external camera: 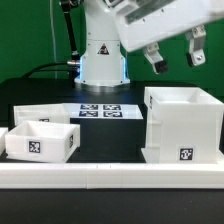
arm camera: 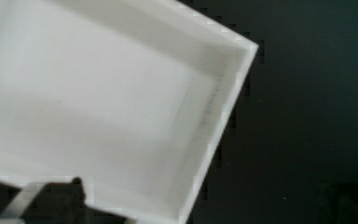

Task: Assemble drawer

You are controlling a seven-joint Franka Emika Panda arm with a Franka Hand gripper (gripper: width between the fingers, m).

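On housing [external camera: 183, 118] front | black-and-white tag [external camera: 186, 154], likely fiducial | pincer [external camera: 177, 62] spread above

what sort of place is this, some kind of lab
Probably a robotics lab bench: a robot arm mounted at a black table, a marker board of printed tags, and a tagged white drawer housing.
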